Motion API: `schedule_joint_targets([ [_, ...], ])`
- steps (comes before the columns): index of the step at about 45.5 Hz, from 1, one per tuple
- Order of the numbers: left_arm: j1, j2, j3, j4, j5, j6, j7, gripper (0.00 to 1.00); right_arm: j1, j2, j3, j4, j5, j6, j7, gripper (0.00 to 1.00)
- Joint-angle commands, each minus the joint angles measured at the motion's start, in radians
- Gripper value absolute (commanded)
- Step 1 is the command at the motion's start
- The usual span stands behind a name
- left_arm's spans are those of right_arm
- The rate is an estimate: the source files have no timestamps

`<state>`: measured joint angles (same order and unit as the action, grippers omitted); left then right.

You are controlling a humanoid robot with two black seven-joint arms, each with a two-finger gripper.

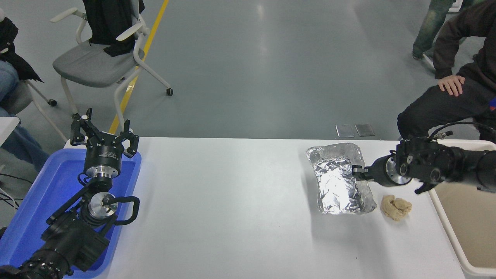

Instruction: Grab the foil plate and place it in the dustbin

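Fingers [357,170] of the right gripper [358,173] are pinched together on the right-hand rim of the foil plate [340,178], about midway along its long side. The plate looks tilted and partly raised off the table [232,201]: a soft shadow lies beneath and to the left of it, though whether its near end touches the surface cannot be told. It sits at the right part of the table, just left of the dustbin [445,217], whose cream rim runs along the table's right edge. The right arm reaches across the bin's far corner to hold it.

A small crumpled tan paper wad [396,207] lies on the table just beside the plate's near right corner, between plate and bin, apart from both.

As for progress, the grasp appears made and the lift seems begun. What is left is the carry to the right, over the bin's rim, and the release. The thin foil may bend or slip at the pinched edge, so a steady hold matters.

Far to the left, the left gripper [104,133] is parked above a blue tray [23,217], its fingers spread apart and holding nothing. A person sits beyond the table's far right corner, one hand [451,84] resting on a knee.
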<state>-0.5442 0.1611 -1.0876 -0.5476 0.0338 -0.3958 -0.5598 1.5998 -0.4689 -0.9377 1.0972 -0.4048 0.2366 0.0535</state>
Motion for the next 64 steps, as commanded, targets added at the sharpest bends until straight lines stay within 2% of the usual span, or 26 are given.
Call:
schedule_joint_targets([
  [1,0.001,0.000,0.000,0.000,0.000,0.000,0.000,0.99,0.414,-0.077,-0.160,0.311,0.003,0.069,-0.001,0.00],
  [14,0.001,0.000,0.000,0.000,0.000,0.000,0.000,0.99,0.652,-0.076,-0.223,0.385,0.003,0.197,-0.001,0.00],
  [40,0.001,0.003,0.000,0.000,0.000,0.000,0.000,0.99,0.693,-0.077,-0.345,0.371,-0.025,0.184,-0.007,0.00],
  [48,0.001,0.003,0.000,0.000,0.000,0.000,0.000,0.99,0.664,-0.189,-0.385,0.328,-0.155,0.174,-0.006,0.00],
  [58,0.000,0.003,0.000,0.000,0.000,0.000,0.000,0.99,0.479,-0.341,-0.365,0.095,-0.360,0.178,0.006,0.00],
  [64,0.000,0.003,0.000,0.002,-0.002,0.000,0.000,0.99,0.341,-0.412,-0.294,-0.043,-0.466,0.174,0.028,0.00],
])
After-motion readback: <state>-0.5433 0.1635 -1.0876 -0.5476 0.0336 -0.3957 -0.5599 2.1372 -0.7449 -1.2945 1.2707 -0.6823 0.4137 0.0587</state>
